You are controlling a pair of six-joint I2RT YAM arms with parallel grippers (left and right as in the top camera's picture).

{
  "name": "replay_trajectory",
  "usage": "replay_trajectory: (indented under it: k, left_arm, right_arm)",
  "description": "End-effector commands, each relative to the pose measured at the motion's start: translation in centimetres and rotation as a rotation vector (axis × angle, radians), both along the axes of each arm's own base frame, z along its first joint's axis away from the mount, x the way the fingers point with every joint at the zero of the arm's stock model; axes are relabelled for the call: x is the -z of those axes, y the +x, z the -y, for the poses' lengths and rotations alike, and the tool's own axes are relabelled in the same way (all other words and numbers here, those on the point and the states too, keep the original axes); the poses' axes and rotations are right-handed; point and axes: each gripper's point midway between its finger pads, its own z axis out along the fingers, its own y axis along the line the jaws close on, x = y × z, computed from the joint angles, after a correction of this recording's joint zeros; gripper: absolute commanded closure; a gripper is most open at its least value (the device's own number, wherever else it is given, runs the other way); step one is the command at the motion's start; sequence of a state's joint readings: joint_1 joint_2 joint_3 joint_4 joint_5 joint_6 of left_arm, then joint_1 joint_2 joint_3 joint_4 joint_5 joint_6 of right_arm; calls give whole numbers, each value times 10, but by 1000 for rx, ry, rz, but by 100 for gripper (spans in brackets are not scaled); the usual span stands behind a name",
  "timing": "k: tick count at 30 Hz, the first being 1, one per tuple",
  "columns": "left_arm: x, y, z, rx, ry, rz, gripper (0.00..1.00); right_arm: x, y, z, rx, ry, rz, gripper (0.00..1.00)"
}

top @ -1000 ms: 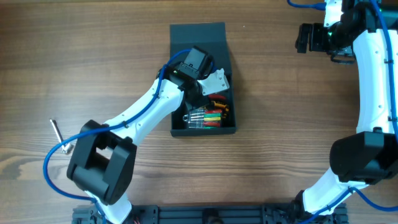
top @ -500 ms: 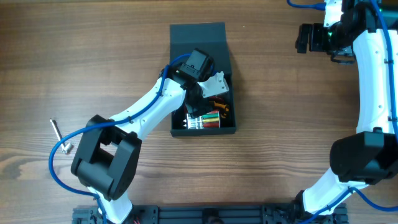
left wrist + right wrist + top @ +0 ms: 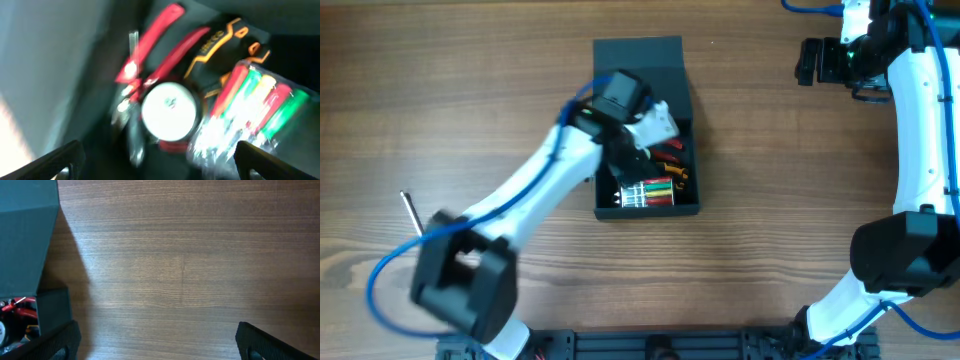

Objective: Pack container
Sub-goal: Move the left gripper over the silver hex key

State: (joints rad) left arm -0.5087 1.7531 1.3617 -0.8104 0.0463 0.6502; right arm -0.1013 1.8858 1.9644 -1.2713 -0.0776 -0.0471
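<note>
Left jaws spread wide over the open container (image 3: pixel 638 58) at mid-tabletop (image 3: pixel 770 200).
Beneath them lie red-handled pliers (image 3: pixel 150 45), a white disc (image 3: pixel 168 111) and bagged screwdrivers (image 3: pixel 255 100); the left arm (image 3: pixel 535 188) hides the box's left side. Right jaws, also apart, hang nearby.

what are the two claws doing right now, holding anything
Left claw: open, holding nothing, over the box.
Right claw: open, holding nothing, over the table.
</note>
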Motion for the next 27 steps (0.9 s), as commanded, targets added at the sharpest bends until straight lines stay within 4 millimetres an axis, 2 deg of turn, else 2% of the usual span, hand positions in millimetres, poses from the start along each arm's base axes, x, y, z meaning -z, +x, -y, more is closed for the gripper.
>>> replay_trajectory:
  k: [1, 3, 5, 6, 7, 10, 13, 15, 18, 21, 27]
  left_arm:
    - [-79, 22, -54, -305, -89, 108, 0]
    - [-106, 24, -107, -573, -117, 114, 0]
    - [-123, 21, -152, -806, -151, 115, 0]
    - [-133, 8, -201, -1045, -193, 103, 0]
    - [-136, -1, -225, -1163, -211, 95, 0]
    - [-137, -32, -283, -1488, -251, 58, 0]
    - [-131, -54, -324, -1676, -255, 39, 0]
    - [-121, -63, -342, -1762, -262, 32, 0]
    - [-93, -75, -360, -1841, -265, -12, 0]
    - [-60, -87, -369, -1884, -249, -54, 0]
    - [3, -100, -373, -1868, -216, -87, 0]
  right_arm:
    - [-2, -1, 1, -3, -5, 4, 0]
    - [-2, -1, 1, -3, -4, 5, 0]
    - [-2, -1, 1, -3, -5, 5, 0]
    - [-2, -1, 1, -3, -5, 5, 0]
    - [-2, -1, 1, -3, -4, 5, 0]
    - [-2, -1, 1, -2, -4, 5, 0]
    - [-2, -1, 1, -2, -4, 8, 0]
    - [-2, 0, 1, -2, -5, 10, 0]
    - [-3, 1, 1, -1, -4, 15, 0]
    - [-3, 2, 1, -1, -5, 19, 0]
    - [-3, 3, 0, -1, -1, 23, 0]
